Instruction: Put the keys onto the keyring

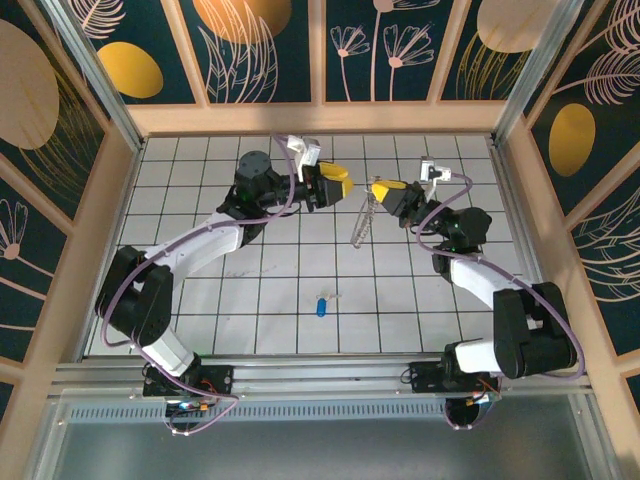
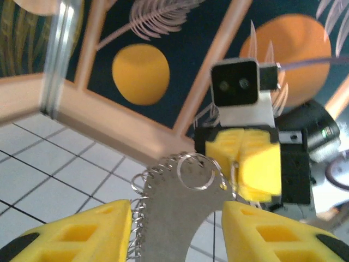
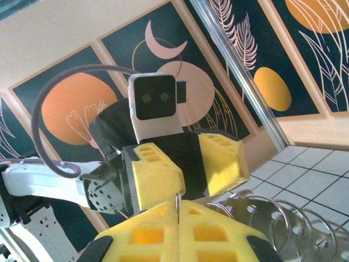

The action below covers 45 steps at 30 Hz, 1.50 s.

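The keyring (image 1: 362, 225), a flat grey metal arc with small wire rings along its rim, hangs above the tiled floor between the two grippers. My right gripper (image 1: 381, 188) is shut on one thin ring at the keyring's top edge; in the right wrist view its yellow fingers (image 3: 142, 234) press together on that wire. My left gripper (image 1: 343, 183) is open, and in the left wrist view its fingers (image 2: 82, 232) stand either side of the keyring (image 2: 174, 191). The blue-headed key (image 1: 321, 306) lies on the floor, near the front and apart from both grippers.
The white tiled floor (image 1: 250, 290) is boxed in by a wooden frame (image 1: 315, 118) with painted panels behind it. Aluminium posts (image 1: 90, 60) rise at the back corners. A metal rail (image 1: 320, 372) runs along the near edge by the arm bases.
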### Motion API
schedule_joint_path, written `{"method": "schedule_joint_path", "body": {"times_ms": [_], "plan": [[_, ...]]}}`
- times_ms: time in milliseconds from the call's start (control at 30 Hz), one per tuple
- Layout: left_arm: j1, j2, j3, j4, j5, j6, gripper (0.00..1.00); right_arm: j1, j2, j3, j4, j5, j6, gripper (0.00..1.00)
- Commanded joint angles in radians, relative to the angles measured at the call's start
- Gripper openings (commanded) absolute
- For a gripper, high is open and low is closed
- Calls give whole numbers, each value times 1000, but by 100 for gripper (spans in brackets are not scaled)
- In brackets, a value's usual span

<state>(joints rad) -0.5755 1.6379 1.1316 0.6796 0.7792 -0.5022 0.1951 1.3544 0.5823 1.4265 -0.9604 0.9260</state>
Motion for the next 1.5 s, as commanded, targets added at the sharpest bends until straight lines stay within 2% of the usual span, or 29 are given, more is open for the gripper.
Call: {"method": "schedule_joint_path", "body": {"times_ms": [0,200,467,867,1467], "plan": [[2,-19,-43,238,-59,-190,48,-6,16,5,176,34,44,0],[1,57,-76,508,-40,-427,47,-5,46,10,271,88,90,0],[-16,149,-72,702,-39,-588,39,18,69,43,279,149,84,0],[-62,194,-51,739,-59,-611,36,54,106,80,284,193,85,0],[-77,224,-17,764,-83,-621,35,84,124,90,284,201,86,0]]}}
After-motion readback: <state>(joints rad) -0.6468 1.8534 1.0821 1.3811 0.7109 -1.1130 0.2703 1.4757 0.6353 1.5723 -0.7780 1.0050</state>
